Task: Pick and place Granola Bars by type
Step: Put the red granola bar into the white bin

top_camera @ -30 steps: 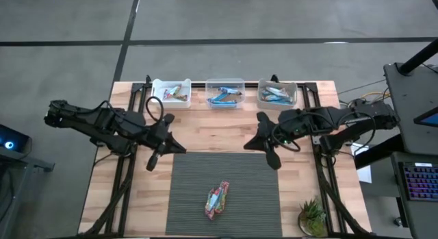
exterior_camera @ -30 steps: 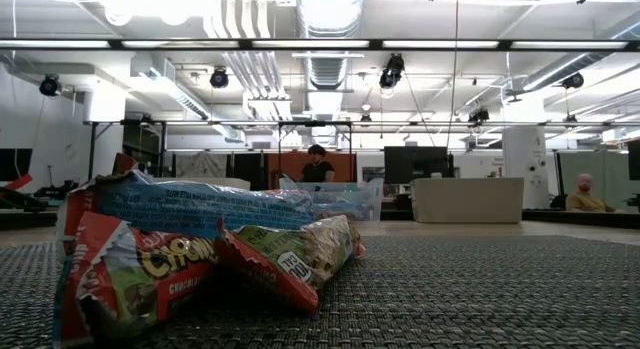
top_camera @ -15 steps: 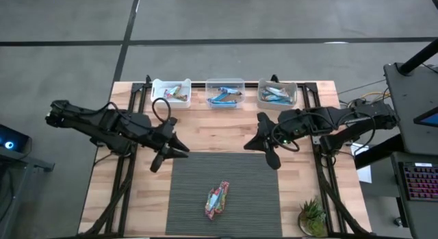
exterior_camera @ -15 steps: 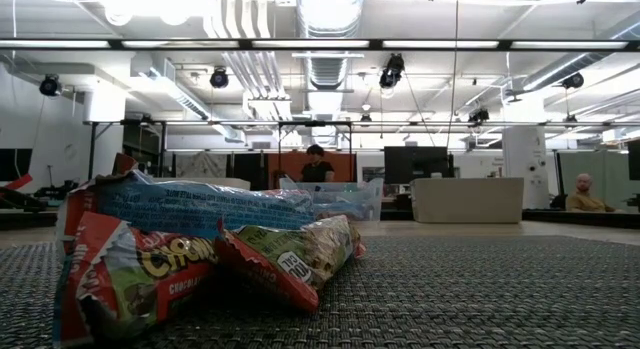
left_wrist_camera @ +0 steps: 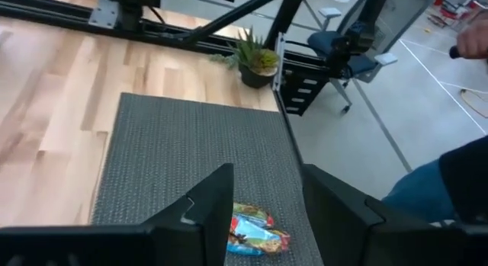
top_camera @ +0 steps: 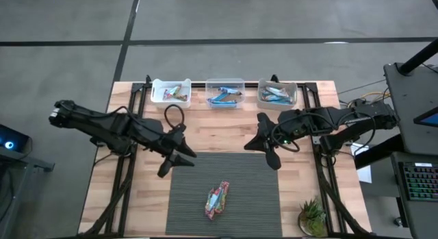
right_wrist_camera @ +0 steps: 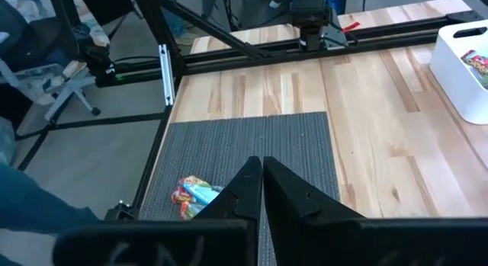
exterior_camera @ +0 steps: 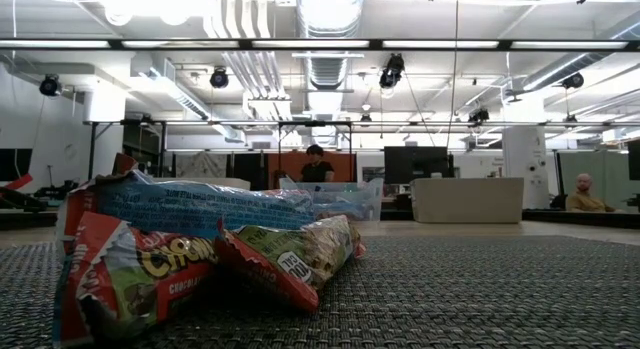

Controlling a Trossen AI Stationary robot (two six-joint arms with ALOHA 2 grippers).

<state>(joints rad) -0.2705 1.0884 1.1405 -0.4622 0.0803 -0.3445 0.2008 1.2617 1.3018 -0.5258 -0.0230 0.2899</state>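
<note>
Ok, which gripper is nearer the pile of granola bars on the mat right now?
Left. The left gripper hangs open at the mat's far left corner, angled toward the granola bars. The right gripper sits shut at the mat's far right edge, slightly farther from them.

The bench (top_camera: 226, 133) has a pale wooden top. A dark ribbed mat (top_camera: 253, 191) lies on it, reaching to the middle of the near edge. A small heap of Granola Bars (top_camera: 217, 200) rests on the mat. Three small bins stand in a row along the far edge: a white one (top_camera: 158, 92), a clear one (top_camera: 225, 84) and a grey one (top_camera: 277, 85). A small potted plant (top_camera: 312, 217) sits at the near right corner.
</note>
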